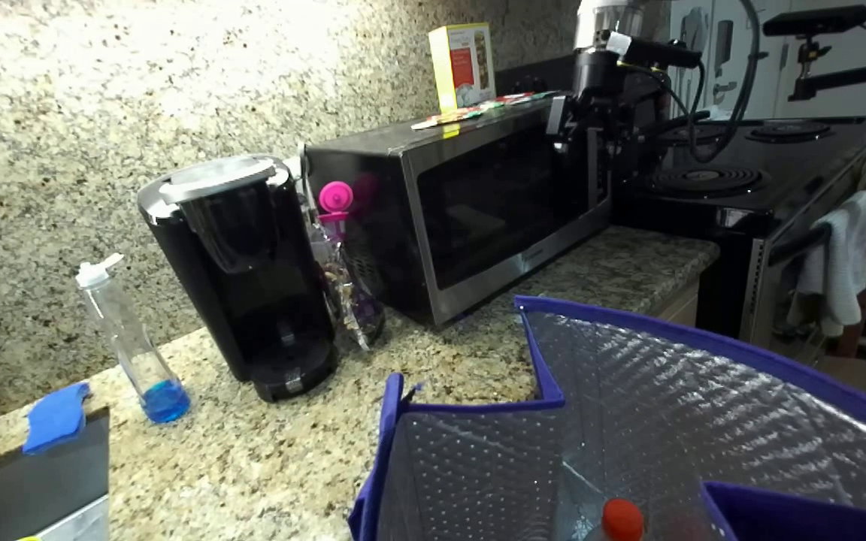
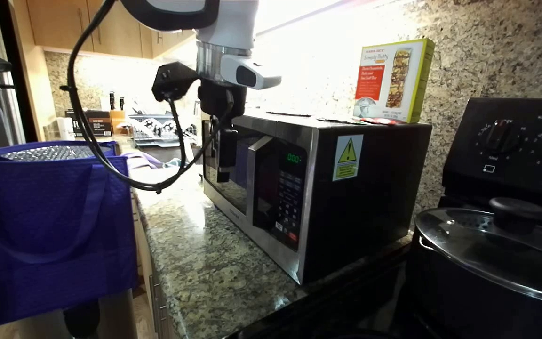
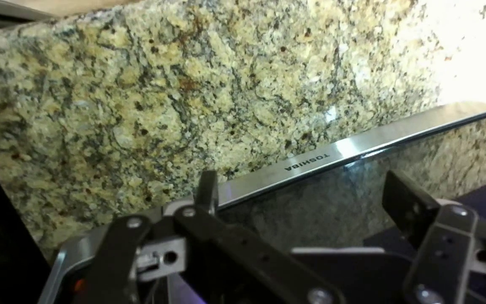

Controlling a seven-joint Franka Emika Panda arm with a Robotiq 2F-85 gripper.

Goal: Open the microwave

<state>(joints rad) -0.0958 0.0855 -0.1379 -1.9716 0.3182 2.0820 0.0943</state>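
Presently I count one Toshiba microwave [image 2: 365, 212], door [image 1: 508, 203] closed, on the worktop [image 2: 214, 263] between one coffee maker [image 1: 226, 300] and one stove [image 1: 779, 169]. My pincer [image 3: 305, 195] hangs in front of that door, fingers [image 3: 407, 204] spread apart. Atop the microwave: one snack-bar box [image 2: 378, 84], "Simply Nutty". Side: one warning sticker [image 2: 347, 157], fine print illegible. Green display [image 2: 294, 158]: 0:00. Two stove knobs [image 2: 500, 136] in view, "Med" below each.

Microwave [image 2: 315, 195]: large, boxy, stainless-steel front, black sides. Sits upright on speckled stone surface [image 2: 214, 263]. Door [image 1: 504, 199] closed; wide dark glass window, reflective, silver frame. Vertical bar handle [image 2: 252, 188] between window and keypad [image 2: 289, 197]. Green display [image 2: 294, 158] reads 0:00. TOSHIBA along lower frame. Pale sticker [image 2: 347, 157], yellow warning triangle, on one side near the front edge.
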